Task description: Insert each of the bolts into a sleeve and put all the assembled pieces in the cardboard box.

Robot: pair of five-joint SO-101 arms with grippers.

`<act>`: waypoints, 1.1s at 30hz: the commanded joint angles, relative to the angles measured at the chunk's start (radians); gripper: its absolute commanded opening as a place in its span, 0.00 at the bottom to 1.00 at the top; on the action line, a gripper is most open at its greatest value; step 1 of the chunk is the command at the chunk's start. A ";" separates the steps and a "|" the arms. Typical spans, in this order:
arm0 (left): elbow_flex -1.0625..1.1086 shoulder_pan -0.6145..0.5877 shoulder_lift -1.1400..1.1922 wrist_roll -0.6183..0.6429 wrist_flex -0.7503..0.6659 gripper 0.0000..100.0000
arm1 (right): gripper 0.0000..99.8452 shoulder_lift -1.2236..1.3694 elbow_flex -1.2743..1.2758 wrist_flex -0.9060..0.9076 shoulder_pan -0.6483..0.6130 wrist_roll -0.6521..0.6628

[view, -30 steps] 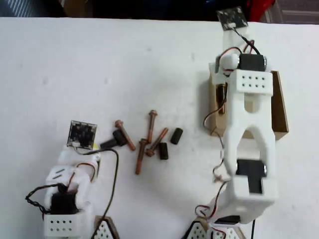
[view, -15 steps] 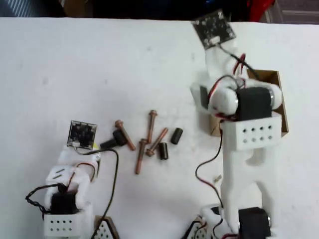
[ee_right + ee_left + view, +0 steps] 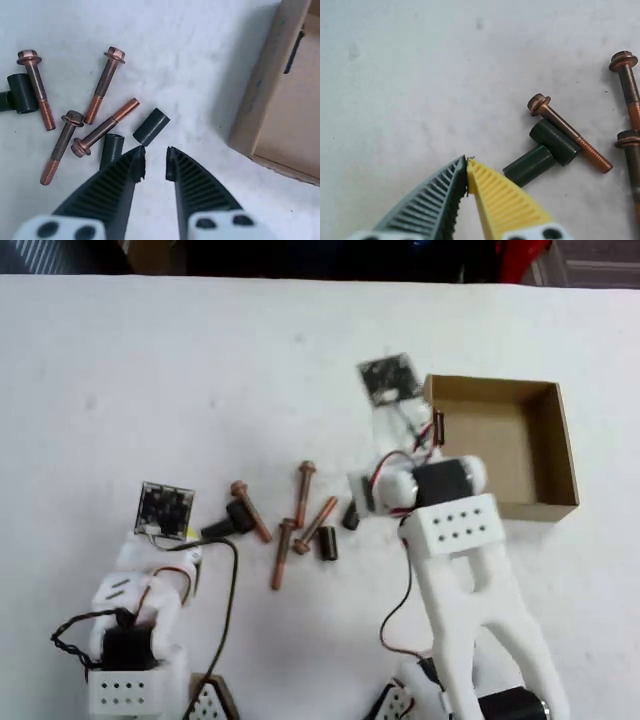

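My right end effector (image 3: 155,162) hangs empty, barely parted, a sleeve (image 3: 151,126) just ahead, I judge lined up for a pick; the box (image 3: 260,85) stands beside it. My left end effector (image 3: 466,172) rests closed on nothing, 2 other sleeves (image 3: 528,166) and 1 bolt (image 3: 540,104) just ahead.

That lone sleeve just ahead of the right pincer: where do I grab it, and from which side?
Grip the sleeve across its middle, coming straight down with the right pincer. It lies on its side, touching no bolt, with room along both long walls, so the jaws can straddle it and leave its open ends free.
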 commanded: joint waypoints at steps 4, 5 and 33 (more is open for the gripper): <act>-0.002 -0.008 -0.008 -0.009 -0.025 0.02 | 0.12 -0.024 0.089 -0.136 -0.018 -0.290; -0.002 -0.008 -0.008 -0.009 -0.025 0.02 | 0.14 -0.024 0.092 -0.145 -0.018 -0.313; -0.002 -0.008 -0.008 -0.009 -0.020 0.02 | 0.12 0.364 -0.003 -0.228 -0.085 -0.549</act>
